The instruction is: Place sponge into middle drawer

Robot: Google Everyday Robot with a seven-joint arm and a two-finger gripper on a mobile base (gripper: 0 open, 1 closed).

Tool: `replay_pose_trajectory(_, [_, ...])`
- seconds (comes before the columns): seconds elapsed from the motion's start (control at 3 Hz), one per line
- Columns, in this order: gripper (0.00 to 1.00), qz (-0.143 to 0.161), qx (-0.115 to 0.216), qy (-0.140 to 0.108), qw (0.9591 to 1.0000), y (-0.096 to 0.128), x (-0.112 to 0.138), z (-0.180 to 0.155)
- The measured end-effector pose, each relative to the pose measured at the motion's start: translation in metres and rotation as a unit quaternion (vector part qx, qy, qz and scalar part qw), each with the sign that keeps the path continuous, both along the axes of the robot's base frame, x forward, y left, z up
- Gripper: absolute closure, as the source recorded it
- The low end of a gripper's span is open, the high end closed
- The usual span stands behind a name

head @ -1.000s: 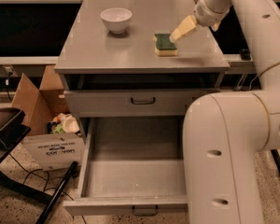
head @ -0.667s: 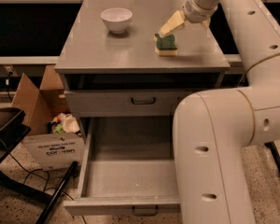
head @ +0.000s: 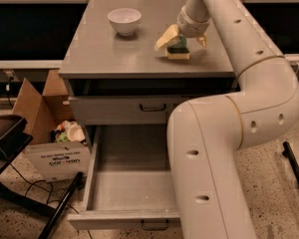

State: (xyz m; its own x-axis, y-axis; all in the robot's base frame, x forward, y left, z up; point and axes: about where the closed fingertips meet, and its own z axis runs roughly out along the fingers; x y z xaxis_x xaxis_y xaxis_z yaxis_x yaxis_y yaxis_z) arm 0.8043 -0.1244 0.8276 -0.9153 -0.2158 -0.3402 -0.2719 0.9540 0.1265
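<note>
The sponge (head: 178, 53), yellow with a dark green top, lies on the grey cabinet top (head: 114, 54) towards its right side. My gripper (head: 181, 45) is right above it, open, with one cream finger (head: 165, 38) to the sponge's left and the other at its right, straddling it. The middle drawer (head: 124, 183), the lowest wide grey one, stands pulled out below with a plain grey inside. My arm's big white links hide its right part.
A white bowl (head: 124, 20) sits at the back left of the cabinet top. The drawer above (head: 152, 107) is closed. A cardboard box (head: 45, 133) with rubbish and a black stand (head: 5, 138) are on the floor at the left.
My gripper has swung left from the sponge's right side and come down over it, so its fingers now stand on both sides. The sponge has not moved.
</note>
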Motion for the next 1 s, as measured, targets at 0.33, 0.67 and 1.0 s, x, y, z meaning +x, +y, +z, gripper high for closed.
replay_pose_trajectory(0.33, [0.16, -0.004, 0.001, 0.005, 1.0000, 0.0023, 0.0012, -0.0062])
replay_pose_trajectory(0.67, [0.39, -0.004, 0.001, 0.005, 1.0000, 0.0023, 0.0012, -0.0063])
replay_pose_trajectory(1.0, [0.63, -0.004, 0.001, 0.005, 1.0000, 0.0024, 0.0001, -0.0014])
